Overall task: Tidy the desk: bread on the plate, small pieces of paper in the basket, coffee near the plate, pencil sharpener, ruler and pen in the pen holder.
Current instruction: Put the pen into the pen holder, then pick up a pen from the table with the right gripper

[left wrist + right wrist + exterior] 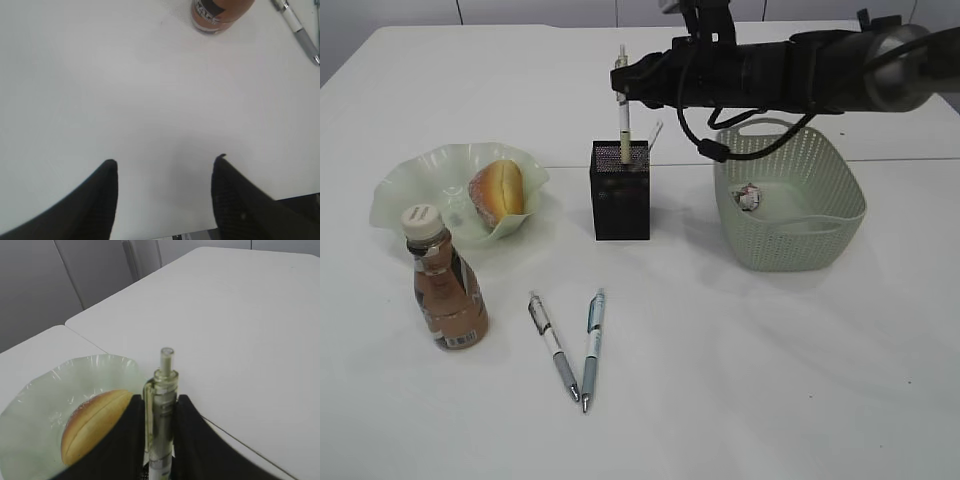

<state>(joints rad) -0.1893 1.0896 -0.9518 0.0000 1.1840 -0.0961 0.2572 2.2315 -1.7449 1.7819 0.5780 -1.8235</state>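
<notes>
My right gripper (622, 85) reaches in from the right and is shut on a clear pen (623, 120), held upright with its lower end inside the black mesh pen holder (620, 205). In the right wrist view the pen (162, 390) stands between the two black fingers of the gripper (159, 400). Two more pens (553, 345) (592, 350) lie on the table in front. The bread (498, 190) sits on the pale green plate (410, 190), and the coffee bottle (445, 295) stands just in front of it. My left gripper (165, 162) hangs open over bare table.
A green basket (790, 215) at the right holds a small piece of paper (750, 197). A thin white item (655, 130) sticks out of the pen holder. The left wrist view shows the coffee bottle (217, 15) and a pen (300, 30) at its top edge.
</notes>
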